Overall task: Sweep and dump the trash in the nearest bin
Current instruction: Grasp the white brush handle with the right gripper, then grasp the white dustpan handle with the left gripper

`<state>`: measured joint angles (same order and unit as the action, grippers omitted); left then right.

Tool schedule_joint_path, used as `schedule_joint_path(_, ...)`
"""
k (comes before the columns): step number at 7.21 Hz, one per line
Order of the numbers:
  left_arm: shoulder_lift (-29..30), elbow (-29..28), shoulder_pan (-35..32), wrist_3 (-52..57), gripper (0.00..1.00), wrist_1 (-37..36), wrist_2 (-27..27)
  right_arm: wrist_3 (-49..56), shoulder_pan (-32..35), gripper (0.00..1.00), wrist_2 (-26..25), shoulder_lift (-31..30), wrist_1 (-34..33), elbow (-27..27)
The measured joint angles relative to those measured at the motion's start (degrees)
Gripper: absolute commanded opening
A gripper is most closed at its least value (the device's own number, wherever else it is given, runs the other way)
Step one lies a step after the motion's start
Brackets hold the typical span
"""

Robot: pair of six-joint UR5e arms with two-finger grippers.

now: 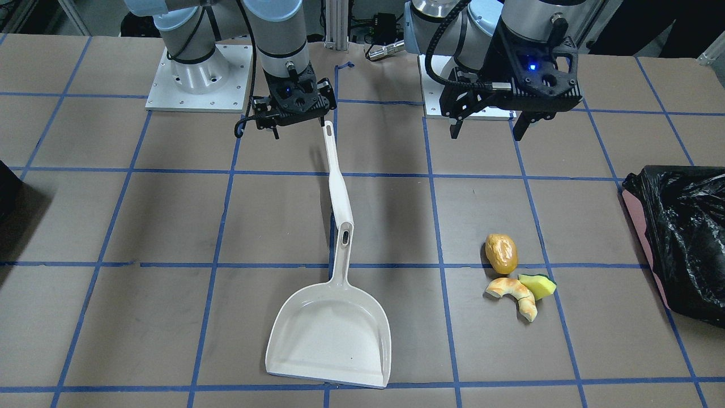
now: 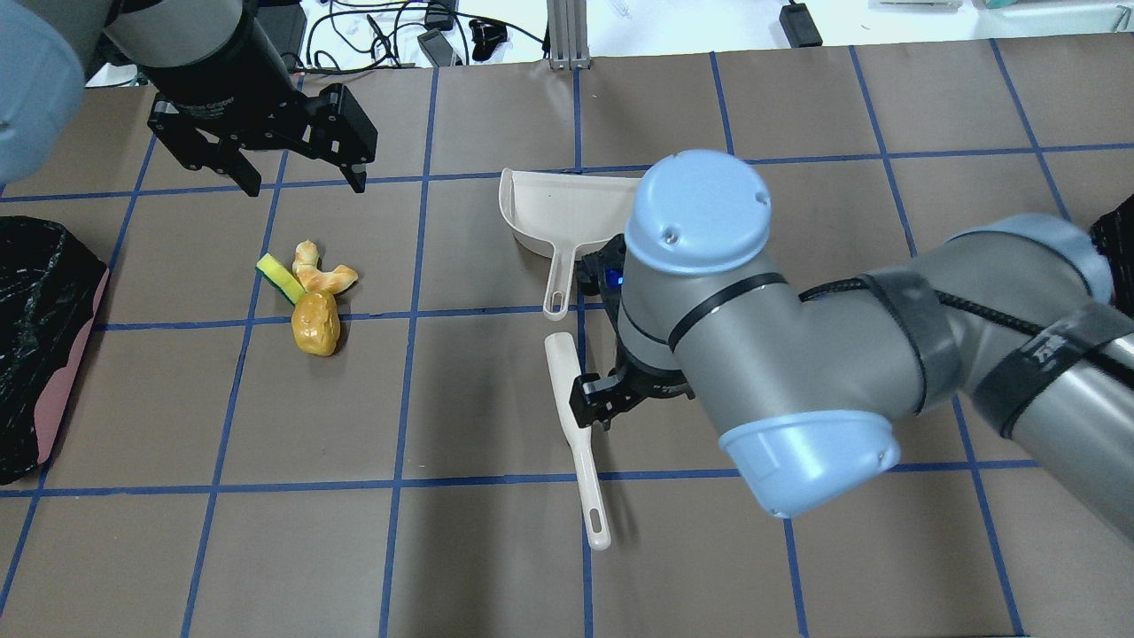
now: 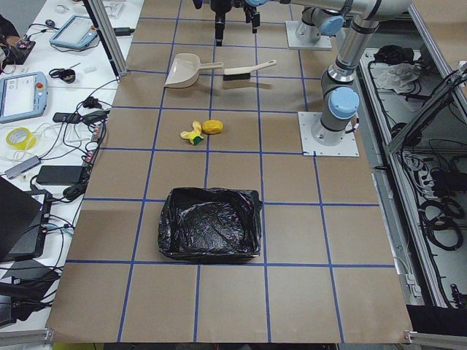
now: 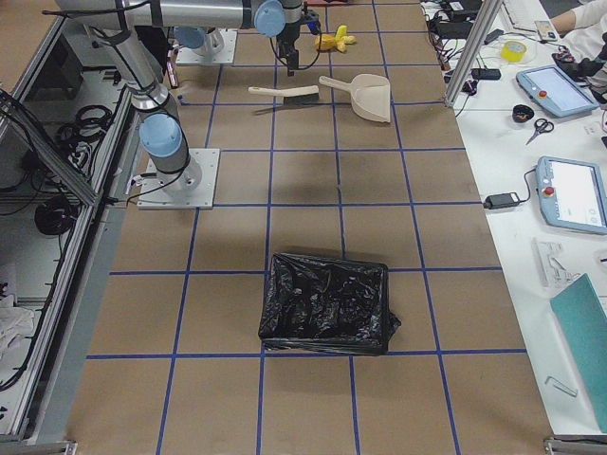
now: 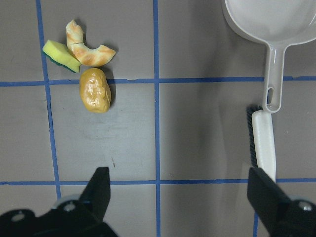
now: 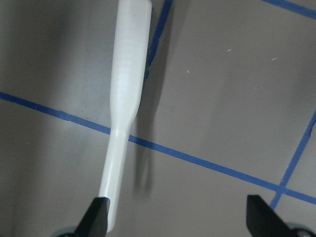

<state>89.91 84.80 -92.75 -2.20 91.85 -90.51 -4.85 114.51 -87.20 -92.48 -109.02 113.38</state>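
Toward the robot's left on the counter point(image 1: 170, 226), a tight cluster of trash point(image 5: 91, 57). Oval point(image 1: 501, 253) nearest the robot, long axis roughly fore-and-aft. Croissant point(image 1: 512, 294) just beyond it, hollow of the curve facing away from the robot and rightward. Wedge point(image 1: 538, 285) touching the croissant on the bin side. Further left, well apart from the cluster, the bin point(image 1: 640, 226): pink wall toward the trash, crinkled black liner inside.

Near mid-counter, dustpan point(image 1: 331, 334) and brush point(image 1: 335, 170) end to end on one fore-and-aft line. Dustpan mouth pointing away from the robot, handle back toward it. Brush head (dark bristles along one edge) just beside the dustpan handle's end, perhaps touching, hard to judge from these angles; slim brush handle pointing at the robot.

Left hand point(image 2: 306, 182) hanging well above the counter, aimed straight down, spread wide, gripping nothing; trash ahead of it and off to one side in the wrist view. Right hand point(image 6: 175, 217) over the brush handle, also aimed down, also wide and empty; handle running close to one side of the gap rather than through its middle. Right arm point(image 2: 797, 354) folded sharply, its elbow out over the counter and hiding part of the dustpan in the overhead view.
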Motion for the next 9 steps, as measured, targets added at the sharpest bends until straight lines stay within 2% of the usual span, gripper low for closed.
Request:
schedule_joint_path(2, 0.8, -0.1, 0.8, -0.3, 1.00, -1.6, 0.4, -3.4, 5.1, 1.00, -0.4, 4.3, -5.8, 1.4)
schedule_joint_path(3, 3.0, -0.1, 1.2, -1.0, 1.00, -5.0, 0.6, -4.6, 7.1, 1.00, -0.6, 6.1, -7.6, 1.6)
schedule_joint_path(6, 14.9, -0.2, 0.2, -5.3, 1.00, -18.1, 6.2, -5.4, 8.7, 0.95, -1.6, 7.4, -9.4, 4.6)
schedule_joint_path(7, 18.8, -0.9, -1.3, -6.2, 1.00, -21.3, 6.8, -5.8, 8.8, 0.93, -1.7, 7.5, -10.1, 5.9)
schedule_joint_path(9, 25.6, -3.9, -5.8, -10.6, 1.00, -23.9, 6.0, -7.5, 9.4, 0.93, -1.5, 8.1, -11.1, 7.1)
